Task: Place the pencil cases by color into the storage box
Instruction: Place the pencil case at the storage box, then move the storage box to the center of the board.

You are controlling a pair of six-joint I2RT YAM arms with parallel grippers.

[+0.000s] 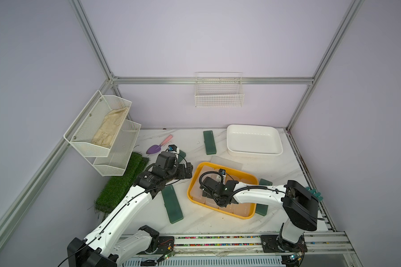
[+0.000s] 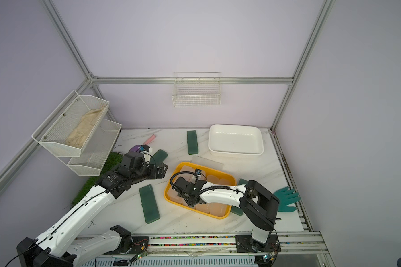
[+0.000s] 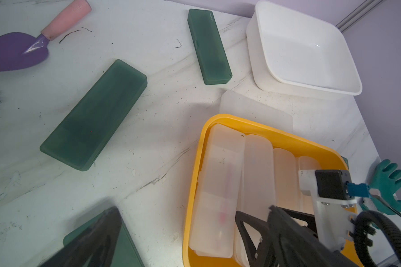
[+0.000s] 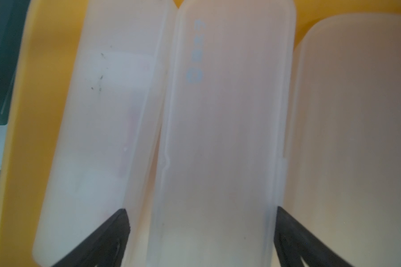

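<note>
Layout: marble-patterned white bench (image 1: 206,222) with dark green translucent pencil cases (image 1: 172,204) scattered flat on it; white rectangular plastic tub (image 1: 252,152) empty.

The yellow plastic storage box (image 1: 189,188) holds the frosted clear pencil cases (image 4: 229,115) side by side.

On the right gripper (image 4: 201,209), jaws stand wide astride the middle frosted case, not pinching.

Step, as judged: release. Lift straight up so no jaw drags that case.

On the left gripper (image 1: 187,170), jaws are wide, holding nothing.
</note>
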